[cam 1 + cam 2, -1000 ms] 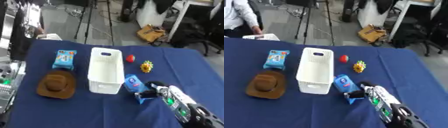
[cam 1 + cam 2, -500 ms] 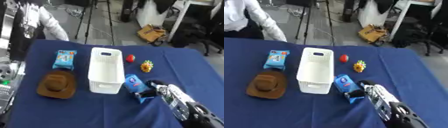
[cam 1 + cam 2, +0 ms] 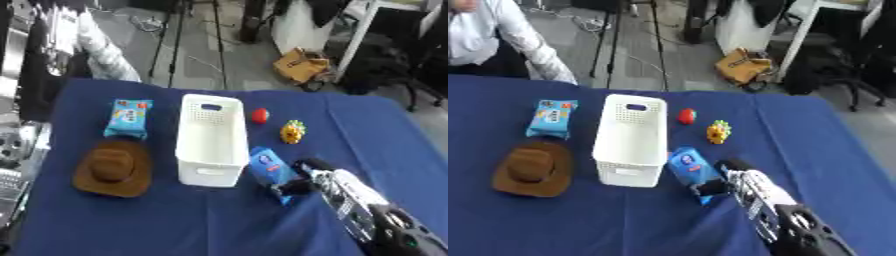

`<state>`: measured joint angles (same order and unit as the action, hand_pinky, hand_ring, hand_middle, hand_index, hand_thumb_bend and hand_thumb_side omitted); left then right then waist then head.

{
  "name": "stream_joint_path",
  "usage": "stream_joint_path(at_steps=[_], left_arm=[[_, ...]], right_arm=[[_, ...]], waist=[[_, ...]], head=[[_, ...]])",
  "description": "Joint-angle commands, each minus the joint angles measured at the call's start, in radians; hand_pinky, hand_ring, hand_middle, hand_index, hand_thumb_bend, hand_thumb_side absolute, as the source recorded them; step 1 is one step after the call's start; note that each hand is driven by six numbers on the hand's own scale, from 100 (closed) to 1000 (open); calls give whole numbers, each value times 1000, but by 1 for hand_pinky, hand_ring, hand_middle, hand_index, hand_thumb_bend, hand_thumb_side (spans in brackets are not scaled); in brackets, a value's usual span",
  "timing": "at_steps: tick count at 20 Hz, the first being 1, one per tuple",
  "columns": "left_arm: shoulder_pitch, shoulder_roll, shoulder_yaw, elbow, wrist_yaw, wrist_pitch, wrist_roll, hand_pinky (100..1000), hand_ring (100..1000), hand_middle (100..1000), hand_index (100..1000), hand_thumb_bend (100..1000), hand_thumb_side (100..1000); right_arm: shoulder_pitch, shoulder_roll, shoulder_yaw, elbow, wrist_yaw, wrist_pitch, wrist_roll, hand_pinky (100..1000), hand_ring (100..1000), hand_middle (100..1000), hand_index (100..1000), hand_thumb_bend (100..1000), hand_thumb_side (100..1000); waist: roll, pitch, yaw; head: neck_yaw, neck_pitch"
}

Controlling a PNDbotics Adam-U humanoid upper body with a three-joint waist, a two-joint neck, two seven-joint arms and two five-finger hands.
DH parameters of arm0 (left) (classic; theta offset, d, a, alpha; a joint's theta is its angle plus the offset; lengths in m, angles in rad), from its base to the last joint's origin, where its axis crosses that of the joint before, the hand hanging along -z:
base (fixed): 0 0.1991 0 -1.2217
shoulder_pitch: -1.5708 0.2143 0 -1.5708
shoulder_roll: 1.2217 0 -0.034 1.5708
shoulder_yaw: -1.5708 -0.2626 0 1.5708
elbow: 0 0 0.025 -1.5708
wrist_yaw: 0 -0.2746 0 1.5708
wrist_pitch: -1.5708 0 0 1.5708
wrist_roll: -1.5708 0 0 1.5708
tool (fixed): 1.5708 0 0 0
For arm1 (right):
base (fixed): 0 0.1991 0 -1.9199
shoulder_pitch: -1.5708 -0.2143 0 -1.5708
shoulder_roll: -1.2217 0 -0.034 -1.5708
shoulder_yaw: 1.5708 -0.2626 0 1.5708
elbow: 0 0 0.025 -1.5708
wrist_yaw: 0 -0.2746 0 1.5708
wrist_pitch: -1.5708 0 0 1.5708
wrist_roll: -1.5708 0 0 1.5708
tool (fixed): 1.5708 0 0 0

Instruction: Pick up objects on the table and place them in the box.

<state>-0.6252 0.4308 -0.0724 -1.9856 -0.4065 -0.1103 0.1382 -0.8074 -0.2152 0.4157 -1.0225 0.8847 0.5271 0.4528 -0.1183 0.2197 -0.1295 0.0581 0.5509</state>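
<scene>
A lab or office workroom. The counter (image 3: 367,130) wears a blue cloth and stands on a grey floor (image 3: 210,60) crossed by loose cables (image 3: 197,55). Behind it rise black tripod legs (image 3: 658,45), a white desk (image 3: 798,35), a black office chair (image 3: 420,65) and a tan bag (image 3: 741,67) on the floor.

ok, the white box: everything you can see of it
The white box is a tall, narrow rectangular bin, plastic by the look, with perforated walls and a handle slot at each end. It stands upright on the blue tablecloth, open top, seemingly empty. The brown hat lies to its left; the blue packet leans near its right side.
</scene>
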Motion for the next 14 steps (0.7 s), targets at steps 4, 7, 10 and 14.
stream_joint_path(at_steps=[4, 7, 10, 14], left_arm=[[-18, 8, 3, -14, 3, -1, -2, 1000, 1000, 929, 1000, 100, 993], [-19, 6, 3, -14, 6, 0, -2, 1000, 1000, 929, 1000, 100, 995], [-19, 5, 2, -14, 9, 0, -4, 1000, 1000, 929, 1000, 100, 996], [-20, 5, 3, -14, 11, 1, -5, 1000, 1000, 928, 1000, 100, 991]], right_arm=[[-11, -20, 7, 11, 51, -17, 31, 894, 988, 737, 928, 593, 598], [-12, -19, 7, 15, 66, -22, 50, 895, 990, 735, 928, 602, 580], [-13, -17, 4, 17, 70, -24, 62, 892, 989, 716, 892, 584, 576], [-17, -18, 2, 13, 69, -24, 62, 882, 976, 630, 800, 526, 573]], waist=[[5, -15, -4], [5, -15, -4], [6, -15, -3], [7, -16, -2]], head=[[1, 5], [0, 5], [-1, 5], [-2, 5]])
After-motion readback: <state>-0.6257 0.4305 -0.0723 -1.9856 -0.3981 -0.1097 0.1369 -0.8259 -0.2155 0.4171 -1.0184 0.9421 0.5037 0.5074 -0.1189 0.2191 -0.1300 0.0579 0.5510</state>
